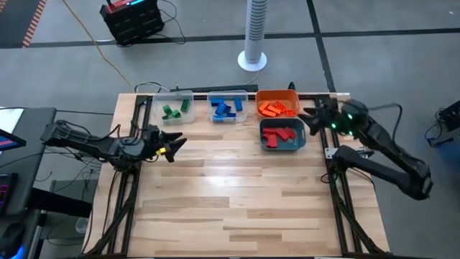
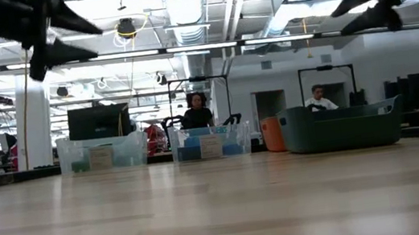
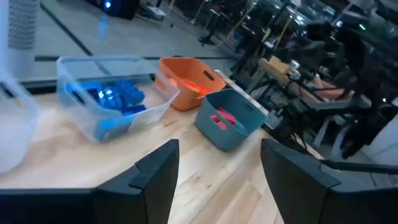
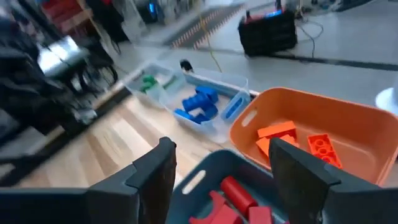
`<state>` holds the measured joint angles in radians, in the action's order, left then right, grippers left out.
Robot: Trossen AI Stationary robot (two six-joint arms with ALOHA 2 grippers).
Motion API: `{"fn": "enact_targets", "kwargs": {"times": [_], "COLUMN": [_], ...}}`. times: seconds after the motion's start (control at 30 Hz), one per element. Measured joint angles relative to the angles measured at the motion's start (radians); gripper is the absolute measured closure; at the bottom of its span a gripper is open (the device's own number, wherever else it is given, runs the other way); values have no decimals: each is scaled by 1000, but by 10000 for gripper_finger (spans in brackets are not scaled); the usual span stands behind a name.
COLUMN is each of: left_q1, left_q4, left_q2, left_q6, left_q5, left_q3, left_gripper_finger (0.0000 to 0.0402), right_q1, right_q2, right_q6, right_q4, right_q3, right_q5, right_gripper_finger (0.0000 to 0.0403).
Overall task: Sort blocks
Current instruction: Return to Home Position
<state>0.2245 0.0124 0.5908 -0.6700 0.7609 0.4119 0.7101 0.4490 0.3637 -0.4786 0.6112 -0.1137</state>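
The blocks lie sorted in four bins near the table's far edge: green blocks (image 1: 175,109) in a clear bin, blue blocks (image 1: 226,109) in a second clear bin, orange blocks (image 1: 276,108) in an orange bin, red blocks (image 1: 281,135) in a teal bin. My left gripper (image 1: 177,144) hangs open above the table's left side, in front of the green bin, holding nothing. My right gripper (image 1: 310,121) is open at the right end of the orange and teal bins, above the table. In the right wrist view the red blocks (image 4: 236,202) and orange blocks (image 4: 297,143) show between its fingers.
The clear bin (image 1: 172,97), second clear bin (image 1: 227,97) and orange bin line the far edge, with the teal bin in front of the orange bin. The bare wooden tabletop (image 1: 237,201) spreads toward the near edge. A white fan post (image 1: 253,43) stands on the floor beyond the table. People show far behind in the low view.
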Motion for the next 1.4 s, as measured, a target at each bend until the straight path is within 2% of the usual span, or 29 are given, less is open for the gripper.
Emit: {"fn": "enact_targets", "kwargs": {"times": [0.2,0.4,0.5,0.8,1.03,1.23,1.4], "left_q1": [-13,-14,-14,-15,-16,-16,-16], "left_q4": [37,322,440,532,468,346,167], "left_q2": [-34,-28,-28,-39,-53,-53,-53], "left_q6": [-88,-60,-48,-109,-41,-57,53], "left_q5": [29,46,47,36,4,7,7], "left_q3": [-90,-215,-273,-399,-400,-400,-401], "left_gripper_finger": [201,237,253,295,337,356,356], "right_q1": [-92,-146,-161,-227,-315,-328,-328], "right_q2": [-254,-450,-441,-447,-447,-446,-447], "right_q6": [125,233,254,238,256,267,289], "right_q4": [-4,30,47,52,38,200,321], "right_q3": [-136,-268,-295,-304,-321,-452,-537], "right_q5": [116,168,169,162,164,204,217], "right_gripper_finger": [143,143,143,143,143,143,143]}}
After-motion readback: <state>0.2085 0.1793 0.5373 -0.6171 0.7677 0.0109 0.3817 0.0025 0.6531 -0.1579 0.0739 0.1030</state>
